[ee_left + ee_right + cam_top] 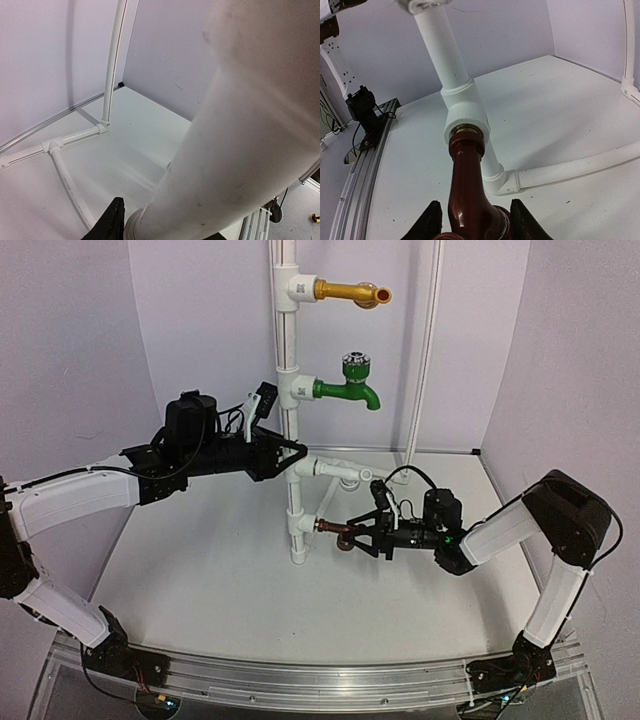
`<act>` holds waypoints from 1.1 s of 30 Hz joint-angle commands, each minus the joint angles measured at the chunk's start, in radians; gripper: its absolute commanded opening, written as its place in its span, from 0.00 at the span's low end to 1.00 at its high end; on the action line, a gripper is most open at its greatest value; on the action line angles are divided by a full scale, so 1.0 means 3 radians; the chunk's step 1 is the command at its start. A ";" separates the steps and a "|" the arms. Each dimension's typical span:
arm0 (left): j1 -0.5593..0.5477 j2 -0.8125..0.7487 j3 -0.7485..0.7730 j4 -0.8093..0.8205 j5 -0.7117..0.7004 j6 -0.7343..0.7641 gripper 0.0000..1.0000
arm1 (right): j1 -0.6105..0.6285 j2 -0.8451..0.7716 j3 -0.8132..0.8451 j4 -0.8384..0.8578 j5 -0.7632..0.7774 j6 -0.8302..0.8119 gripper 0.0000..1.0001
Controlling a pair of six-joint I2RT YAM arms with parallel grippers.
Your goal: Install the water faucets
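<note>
The small dark brown faucet (336, 530) lies level, its threaded end set in the lowest white tee (303, 528) of the upright white pipe (288, 360). In the right wrist view the brown faucet (467, 175) runs from between my fingers up into the tee's socket (466, 117). My right gripper (358, 536) (475, 202) is closing on the faucet's body. My left gripper (290, 455) (167, 220) is shut on the upright pipe (235, 150) above that tee. One black finger (111, 222) shows beside the pipe.
A long gold faucet (350, 292) and a green faucet (350, 390) sit in higher tees. White pipes (340, 470) run along the floor behind the stand. A thin white pipe (425, 350) rises at the back wall. Walls enclose three sides, with an aluminium rail (320, 677) in front.
</note>
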 commanded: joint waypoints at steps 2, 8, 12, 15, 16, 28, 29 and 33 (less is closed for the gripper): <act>-0.0002 -0.0214 -0.0055 -0.0028 0.0195 -0.0572 0.00 | -0.0028 0.0081 0.0132 0.0163 -0.0145 0.0216 0.33; -0.0115 -0.0364 -0.0142 -0.0038 0.0073 -0.0508 0.00 | -0.0090 0.0150 0.0191 0.0158 -0.0322 0.0393 0.21; -0.0349 -0.0384 -0.0097 -0.0131 -0.0184 -0.0336 0.00 | -0.0100 0.0224 0.0300 0.0149 -0.0422 0.0545 0.16; -0.0478 -0.0362 -0.0060 -0.0157 -0.0340 -0.0300 0.00 | -0.0099 0.0275 0.0382 0.0144 -0.0461 0.0639 0.15; -0.0511 -0.0363 -0.0059 -0.0144 -0.0398 -0.0309 0.00 | -0.0099 0.0293 0.0405 0.0140 -0.0486 0.0668 0.14; -0.0673 -0.0605 -0.0579 0.0509 -0.1442 -0.0494 0.00 | -0.0111 0.0695 0.0968 0.0107 -0.0964 0.1298 0.10; -0.0678 -0.0615 -0.0615 0.0567 -0.1519 -0.0490 0.00 | -0.0113 0.0719 0.1013 0.0107 -0.0985 0.1351 0.10; -0.0696 -0.0615 -0.0677 0.0702 -0.1782 -0.0458 0.00 | -0.0112 0.0817 0.1167 0.0107 -0.1047 0.1605 0.09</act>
